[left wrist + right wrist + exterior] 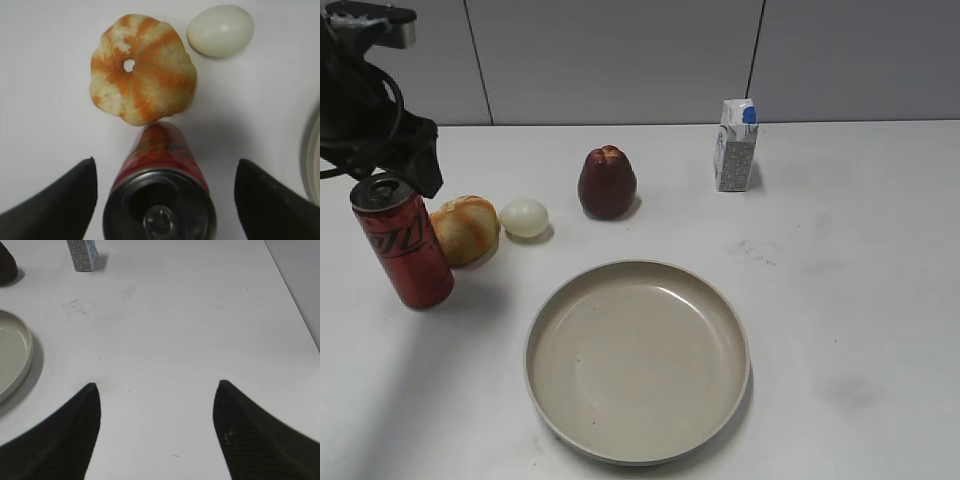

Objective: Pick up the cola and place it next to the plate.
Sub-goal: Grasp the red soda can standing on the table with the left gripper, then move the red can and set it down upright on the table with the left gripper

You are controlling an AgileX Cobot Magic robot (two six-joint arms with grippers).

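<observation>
1. Clearly, the left end effector (pixel 165 200) is spread apart: in the left wrist view its two dark fingers stand one on each side of the cola (pixel 160 200), with bare gaps between, touching nothing.
2. Directly below that end effector the cola stands upright, its long axis vertical, silver top and pull tab facing the wrist camera. A straight descent would bring the fingers around the can, as I judge it.
3. Seen from the exterior view, the cola (pixel 405 250) sits at the far left of the bench (pixel 850 280), with the left arm's dark body just behind and above it.
4. Touching or just beside the can, on its right, lies an orange-and-white gourd-like thing (pixel 466 230), and a pale egg (pixel 525 217) lies just right of that; the fingers need to avoid them when closing.
5. Further right and nearer lies the plate (pixel 545 400), well apart from the cola, so the carry runs rightward and toward the near edge.
6. Over bare bench to the right of the plate, the right end effector (pixel 157 435) is also spread apart and holds nothing; the left arm is plainly the nearer one.
7. Farther back stand a dark red fruit (pixel 607 182) and a small white-blue carton (pixel 736 145).
</observation>
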